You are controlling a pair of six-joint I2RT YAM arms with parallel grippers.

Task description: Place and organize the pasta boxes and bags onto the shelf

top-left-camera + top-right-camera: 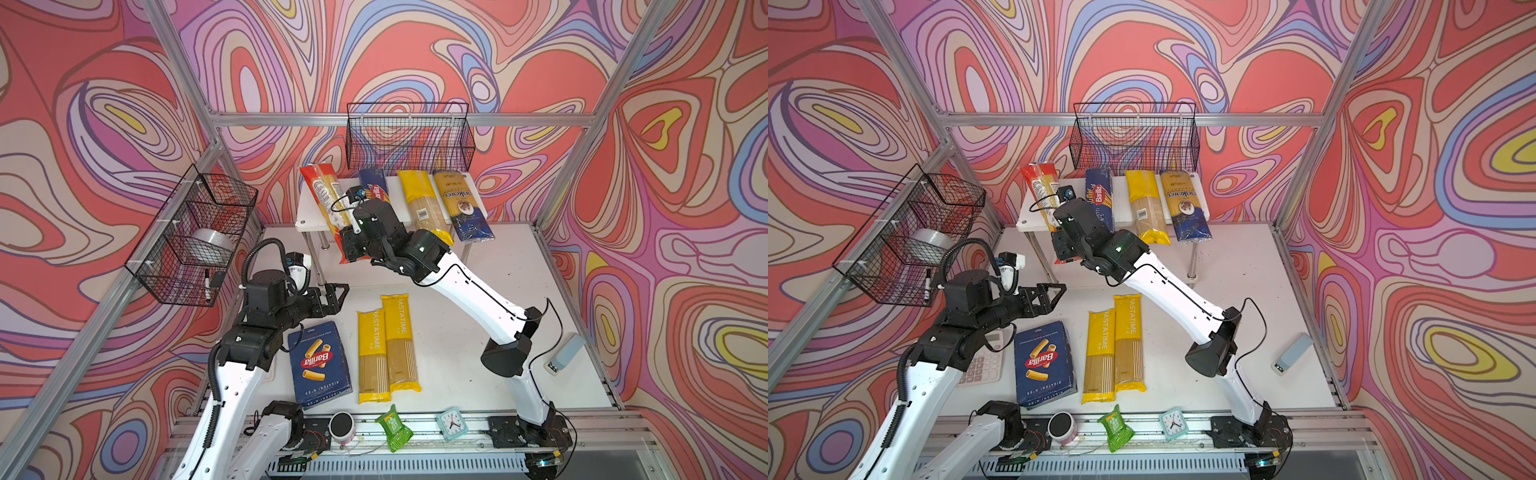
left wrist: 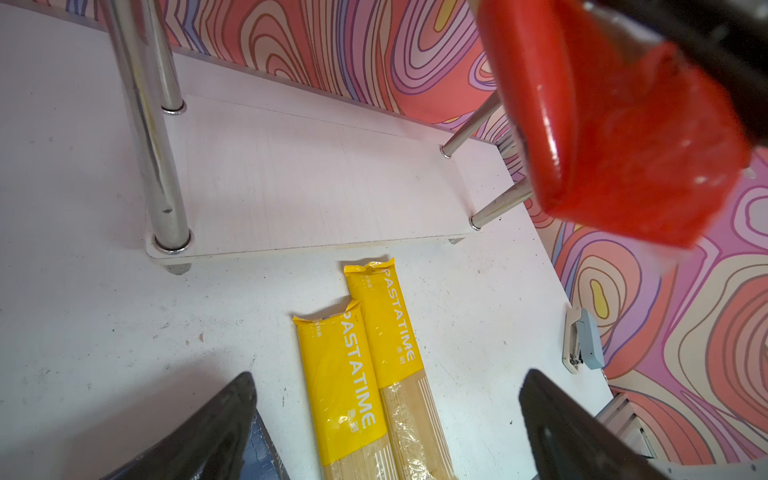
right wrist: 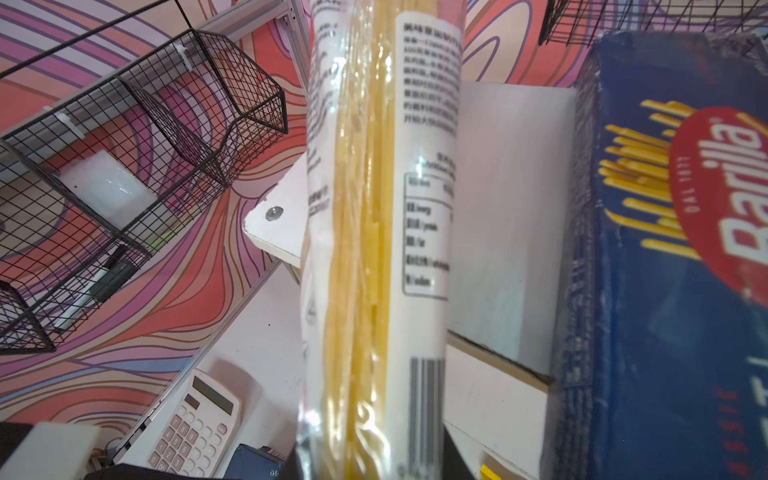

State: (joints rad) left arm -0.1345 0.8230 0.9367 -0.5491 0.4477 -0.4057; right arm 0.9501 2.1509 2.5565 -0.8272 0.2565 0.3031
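Tabletop [image 1: 457, 374]: white, scuffed, fenced left, far and right by swirl-print walls [image 1: 104, 124] and aluminium rails [image 1: 395, 119]. Shelf [image 1: 309, 212] stands far centre against the far wall, under a black wire basket [image 1: 409, 137]. A second wire basket [image 1: 195, 232] hangs on the left wall.

Top tier [image 1: 1030, 208], left to right: red spaghetti packet [image 1: 320, 187], Barilla spaghetti box [image 1: 374, 187], yellow spaghetti packet [image 1: 419, 203], gold-and-blue spaghetti packet [image 1: 459, 203]. All three packets overhang the near edge. Right gripper [image 1: 349, 249] is clamped narrow on the red packet's near end, out past that edge. Cannot tell if the packet's far part rests on the board. Right wrist view shows a strip of bare board between red packet and box. Lower tier [image 2: 311, 178] shows bare board between the chrome legs [image 2: 158, 166].

Left gripper [image 1: 338, 291] hovers near-left of the shelf, jaws wide, holding nothing. On the table just near of it lies the Barilla rigatoni box [image 1: 320, 361]. Right of that, two yellow PASTATIME packets [image 1: 399, 332] lie side by side, touching, long axis near-far. Calculator [image 1: 984, 361] sits left of the rigatoni box, under the left arm. Open table runs right of the PASTATIME pair to a pale blue stapler [image 1: 565, 353] by the right edge. Near rail carries a round black-topped cylinder [image 1: 341, 424], green packet [image 1: 392, 428] and small clock [image 1: 452, 424].
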